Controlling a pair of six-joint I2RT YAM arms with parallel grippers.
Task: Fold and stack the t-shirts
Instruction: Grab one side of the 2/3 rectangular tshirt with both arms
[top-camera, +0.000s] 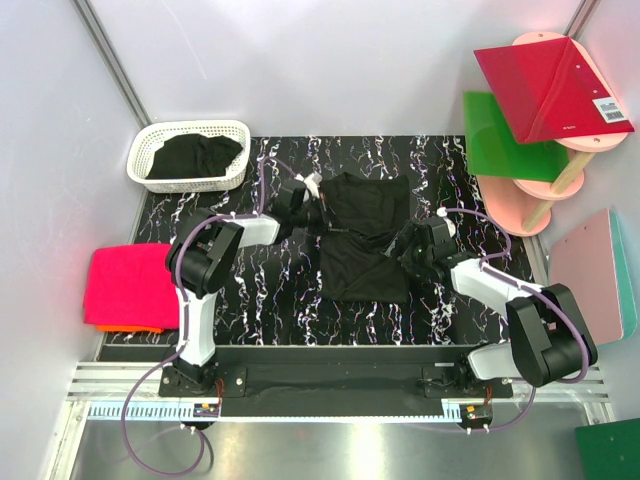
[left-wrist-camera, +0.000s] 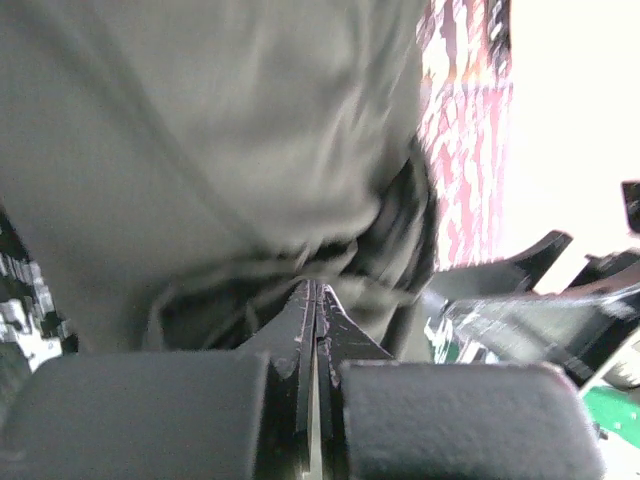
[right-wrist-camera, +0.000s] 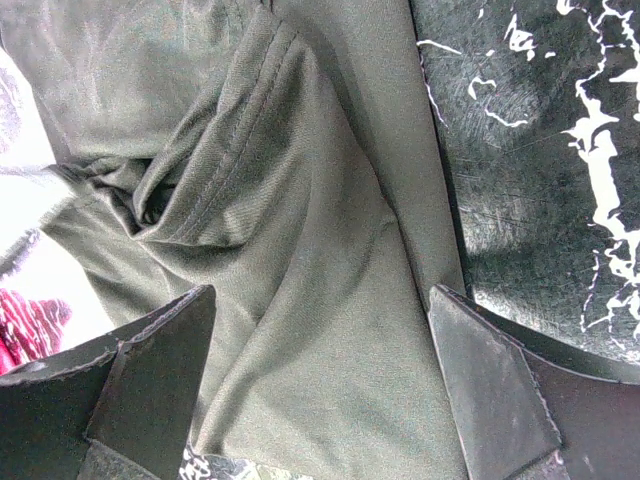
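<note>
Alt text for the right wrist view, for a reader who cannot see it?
The right gripper, jaws wide open, hangs over a rumpled dark t-shirt whose hemmed edge bunches into a fold. Black marbled table shows at the right.

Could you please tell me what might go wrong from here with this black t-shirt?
The left gripper is shut at the bunched left edge of the black t-shirt; any pinch looks thin and might slip. The right gripper hangs open over a rumpled fold, so closing could catch several layers and drag the fold askew.

left claw (left-wrist-camera: 314, 300): pinched closed, arm reaching forward | right claw (right-wrist-camera: 320, 300): jaws spread wide
</note>
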